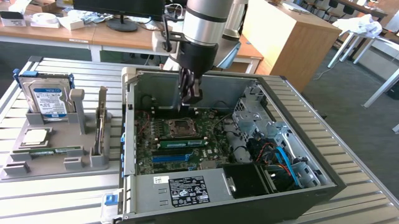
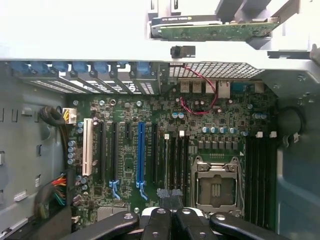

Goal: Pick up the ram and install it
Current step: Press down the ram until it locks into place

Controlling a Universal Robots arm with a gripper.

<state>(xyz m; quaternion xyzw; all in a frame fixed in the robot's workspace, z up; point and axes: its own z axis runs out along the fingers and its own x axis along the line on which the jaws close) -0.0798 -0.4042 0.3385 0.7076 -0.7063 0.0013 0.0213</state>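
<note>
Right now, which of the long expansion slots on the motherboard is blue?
Only one: the blue slot, with blue latches at its end. Two long black slots separate it from the white slot at the row's end.

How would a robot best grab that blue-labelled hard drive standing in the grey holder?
By its top edge, from straight above. The hard drive stands upright, its lower part seated in the grey holder, so the top is the freest part; the tool could probably pinch its flat front and back faces.
</note>
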